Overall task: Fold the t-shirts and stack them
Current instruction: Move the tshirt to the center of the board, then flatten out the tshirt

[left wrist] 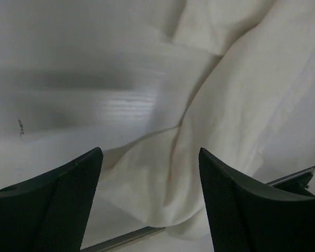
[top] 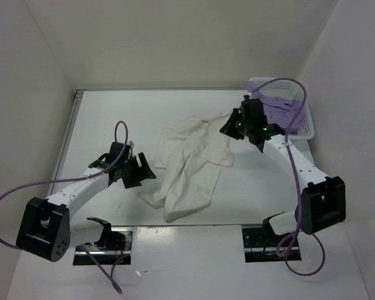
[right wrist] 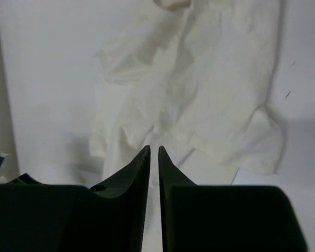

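Top external: cream tee crumpled on tabletop, left of basket. My left claw, farthest from basket, spread; right claw, nearest basket, pressed together, empty. Rec: pinch opp. edges, pull flat b4 folding.

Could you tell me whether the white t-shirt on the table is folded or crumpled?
Crumpled, not folded: the white t-shirt lies bunched in irregular wrinkles on the table.
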Robot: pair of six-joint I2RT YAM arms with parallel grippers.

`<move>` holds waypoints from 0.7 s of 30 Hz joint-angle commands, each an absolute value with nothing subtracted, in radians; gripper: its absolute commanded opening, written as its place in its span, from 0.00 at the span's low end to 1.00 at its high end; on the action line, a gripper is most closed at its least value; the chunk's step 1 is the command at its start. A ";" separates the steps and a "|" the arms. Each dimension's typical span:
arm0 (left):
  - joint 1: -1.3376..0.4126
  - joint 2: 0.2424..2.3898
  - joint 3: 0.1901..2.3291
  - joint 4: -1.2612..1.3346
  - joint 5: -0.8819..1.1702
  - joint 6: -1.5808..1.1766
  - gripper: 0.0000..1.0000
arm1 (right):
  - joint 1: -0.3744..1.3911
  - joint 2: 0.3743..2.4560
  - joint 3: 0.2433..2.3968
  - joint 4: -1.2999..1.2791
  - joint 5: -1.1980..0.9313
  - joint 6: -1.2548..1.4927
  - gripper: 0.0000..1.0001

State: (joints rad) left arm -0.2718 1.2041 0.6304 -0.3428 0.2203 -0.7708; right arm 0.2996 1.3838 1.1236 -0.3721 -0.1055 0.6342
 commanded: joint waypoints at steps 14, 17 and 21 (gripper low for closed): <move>-0.469 1.313 0.529 -0.236 0.328 -0.873 0.40 | 0.624 1.826 1.252 -0.371 0.196 0.617 0.48; -0.469 1.313 0.538 -0.236 0.319 -0.864 0.38 | 0.624 1.838 1.264 -0.362 0.206 0.617 0.48; -0.469 1.292 0.538 -0.250 0.307 -0.854 0.28 | 0.624 1.894 1.313 -0.362 0.218 0.617 0.48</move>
